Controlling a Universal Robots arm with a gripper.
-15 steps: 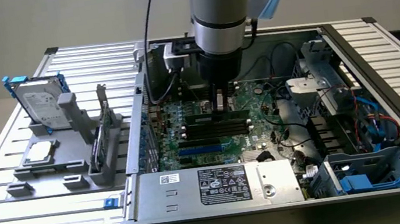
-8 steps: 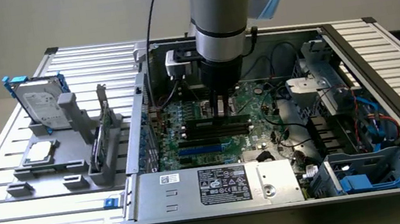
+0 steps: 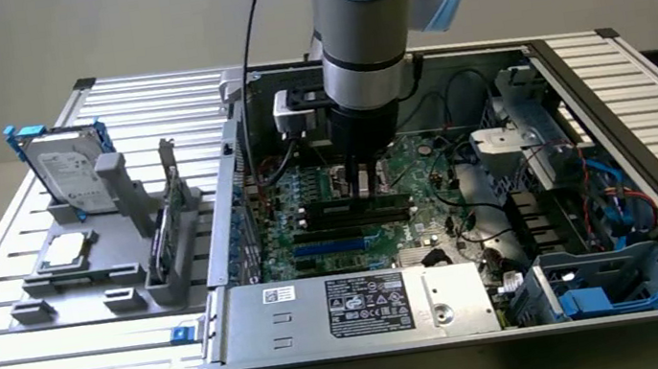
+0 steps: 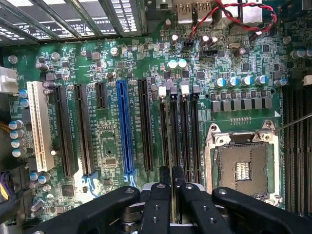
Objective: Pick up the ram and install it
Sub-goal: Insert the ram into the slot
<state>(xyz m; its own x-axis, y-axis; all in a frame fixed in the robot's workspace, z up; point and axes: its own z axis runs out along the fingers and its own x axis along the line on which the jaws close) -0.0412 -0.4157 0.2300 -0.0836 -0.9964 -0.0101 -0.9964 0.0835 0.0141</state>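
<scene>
The arm is down inside the computer case [image 3: 641,199], its gripper [image 4: 172,187] clamped together on the ram [image 4: 172,174], held edge-on just over the memory slots [image 4: 181,136]. This looks like the install step; seating calls for exact alignment with one slot.

Matt black plastic slots [image 4: 145,124] (one glossy blue [image 4: 125,127]), bare metal case [image 3: 360,306].
</scene>
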